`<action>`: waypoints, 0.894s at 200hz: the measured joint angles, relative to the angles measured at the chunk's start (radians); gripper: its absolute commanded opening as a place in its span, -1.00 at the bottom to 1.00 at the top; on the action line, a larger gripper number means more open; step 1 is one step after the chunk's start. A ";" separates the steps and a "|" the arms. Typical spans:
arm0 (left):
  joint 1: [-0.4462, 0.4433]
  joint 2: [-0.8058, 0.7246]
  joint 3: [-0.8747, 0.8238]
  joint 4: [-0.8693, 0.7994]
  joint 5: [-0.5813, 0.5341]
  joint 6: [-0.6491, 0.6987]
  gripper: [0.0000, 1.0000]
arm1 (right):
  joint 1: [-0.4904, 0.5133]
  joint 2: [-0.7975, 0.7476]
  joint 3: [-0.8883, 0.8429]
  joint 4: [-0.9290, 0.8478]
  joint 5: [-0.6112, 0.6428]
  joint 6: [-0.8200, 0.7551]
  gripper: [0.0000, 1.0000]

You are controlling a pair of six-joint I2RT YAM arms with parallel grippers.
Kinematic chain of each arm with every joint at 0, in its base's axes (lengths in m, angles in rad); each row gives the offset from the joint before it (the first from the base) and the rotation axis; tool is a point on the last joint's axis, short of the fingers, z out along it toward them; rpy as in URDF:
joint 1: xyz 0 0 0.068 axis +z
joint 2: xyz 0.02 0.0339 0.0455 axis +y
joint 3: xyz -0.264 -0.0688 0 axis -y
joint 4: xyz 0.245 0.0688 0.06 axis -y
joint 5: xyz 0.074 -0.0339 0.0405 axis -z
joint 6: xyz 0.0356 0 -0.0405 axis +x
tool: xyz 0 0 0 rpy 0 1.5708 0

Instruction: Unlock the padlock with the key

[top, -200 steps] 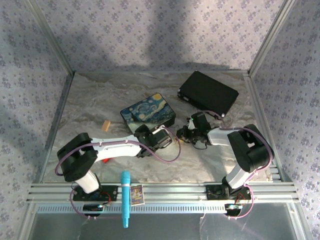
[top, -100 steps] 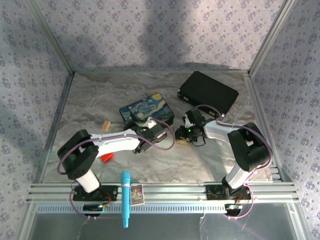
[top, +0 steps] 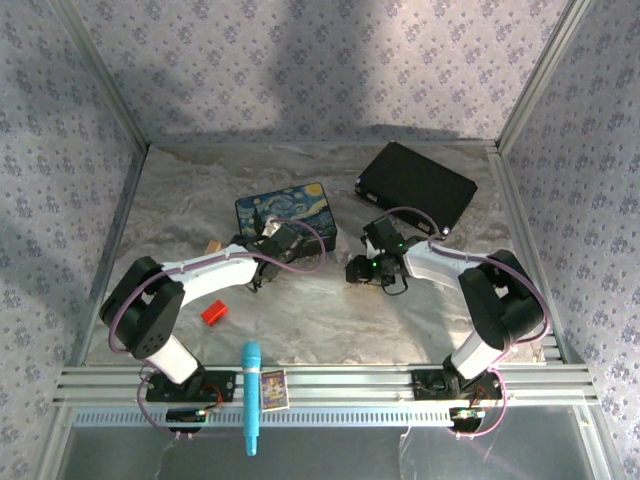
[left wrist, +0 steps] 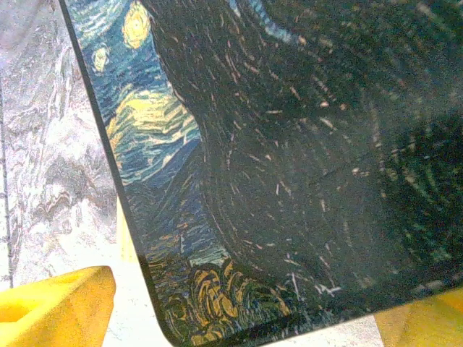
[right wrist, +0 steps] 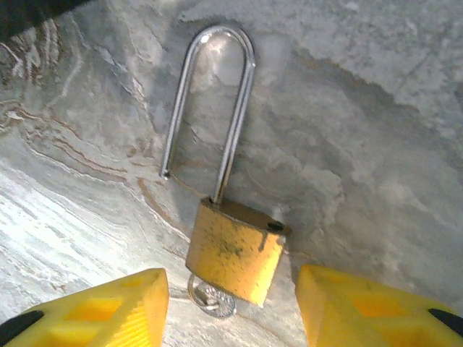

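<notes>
**Shackle sprung, right jaws spread**

Over the last second the left arm has swung to the left. The Starry Night box [top: 283,208] has slid the same way, and a red block [top: 214,312] now lies uncovered on the table [top: 300,330]. The right arm has edged slightly left.

The left gripper [left wrist: 239,322] hangs over the box's near corner with its fingers spread wide. Whether they touch the box I cannot tell.

The right gripper [right wrist: 231,311] stands with its fingers apart, one on either side of the padlock [right wrist: 235,259], and grips nothing. The padlock lies flat on the table just ahead of those fingers. One leg of its shackle [right wrist: 210,101] is out of the body and turned aside.

The key [right wrist: 211,296] pokes out under the body, apparently seated in the keyhole.

By this showing the unlocking looks done. At most, pulling the key out and backing the arms away may be left.
</notes>
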 measured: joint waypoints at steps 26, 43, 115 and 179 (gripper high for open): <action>-0.006 -0.022 -0.010 0.009 0.017 -0.001 0.87 | 0.007 -0.041 -0.003 -0.062 0.082 -0.005 0.89; -0.020 -0.097 -0.041 0.008 0.032 -0.006 1.00 | 0.006 -0.092 -0.008 -0.095 0.147 -0.003 0.98; 0.034 -0.517 -0.225 0.166 0.073 -0.047 1.00 | -0.056 -0.365 -0.009 -0.097 0.361 -0.085 0.96; 0.375 -0.587 -0.366 0.421 -0.020 -0.077 1.00 | -0.230 -0.465 -0.184 0.207 0.491 -0.283 0.97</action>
